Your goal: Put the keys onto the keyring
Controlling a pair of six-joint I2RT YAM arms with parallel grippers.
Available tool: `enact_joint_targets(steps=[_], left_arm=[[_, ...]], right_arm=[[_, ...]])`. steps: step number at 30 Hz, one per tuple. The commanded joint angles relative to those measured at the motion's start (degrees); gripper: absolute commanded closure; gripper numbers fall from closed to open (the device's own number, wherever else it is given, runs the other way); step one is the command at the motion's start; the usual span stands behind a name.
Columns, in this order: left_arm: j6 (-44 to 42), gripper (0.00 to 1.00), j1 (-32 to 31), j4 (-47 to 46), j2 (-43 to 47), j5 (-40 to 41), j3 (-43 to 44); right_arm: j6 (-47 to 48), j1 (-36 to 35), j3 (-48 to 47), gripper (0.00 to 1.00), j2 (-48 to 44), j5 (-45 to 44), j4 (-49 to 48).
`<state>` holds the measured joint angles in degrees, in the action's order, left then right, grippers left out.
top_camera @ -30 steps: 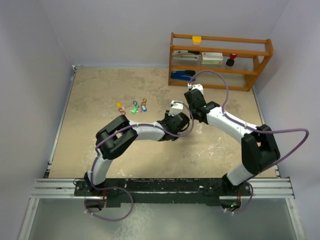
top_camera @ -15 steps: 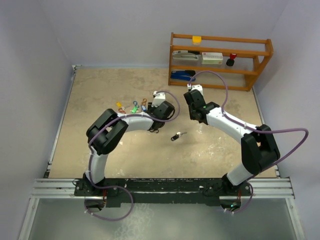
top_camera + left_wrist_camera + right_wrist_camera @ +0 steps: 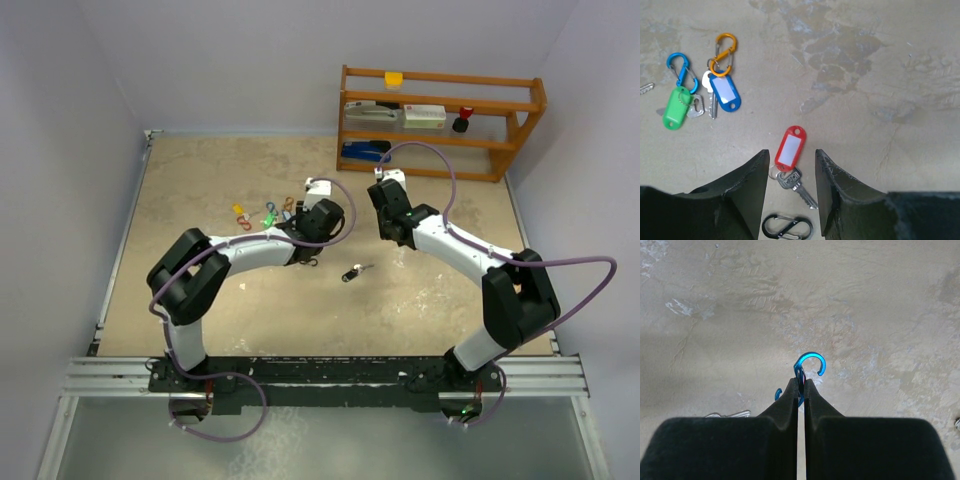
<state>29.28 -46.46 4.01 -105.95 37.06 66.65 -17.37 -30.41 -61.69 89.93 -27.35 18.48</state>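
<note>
in the left wrist view the left gripper (image 3: 790,161) is seen half spread with nothing held. its fingers are set either side of the red-tagged key (image 3: 789,149), which lies flat on the table (image 3: 880,75). whether the tips are down at the surface cannot be told. if the jaws are closed too high, the flat tag is likely to be skated away or nipped only at its edge. the black s-clip (image 3: 787,227) just beside the key's blade could be dragged along. the blue-tagged key (image 3: 724,96) and green-tagged key (image 3: 676,107) lie apart to the upper left.

in the right wrist view the right gripper (image 3: 801,387) is pressed shut on the blue keyring (image 3: 811,361), with only its open hook showing past the tips. with so thin a hold the ring may be twisted or pushed out when a key is threaded.

in the top view the black fob (image 3: 351,273) lies alone between the arms. the two wrists are near each other, so a knock is to be feared.
</note>
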Motion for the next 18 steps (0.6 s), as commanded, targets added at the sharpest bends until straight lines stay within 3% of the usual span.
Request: enact_joint_targets(steps=[1,6,18], left_arm=[[0.2,0.60,-0.6,-1.4,0.4,-3.8,-1.6],[0.7,0.62,0.3,-4.8,2.9,-5.0,-5.7],[2.1,0.62,6.2,-15.6,6.4,-17.9,-13.5]], right_arm=[[0.3,-0.3,-0.1,1.00,-1.5,0.3,-1.0],[0.4,-0.3,-0.1,1.00,-1.5,0.3,-1.1],[0.6,-0.3,0.1,1.00,-1.1,0.6,-1.3]])
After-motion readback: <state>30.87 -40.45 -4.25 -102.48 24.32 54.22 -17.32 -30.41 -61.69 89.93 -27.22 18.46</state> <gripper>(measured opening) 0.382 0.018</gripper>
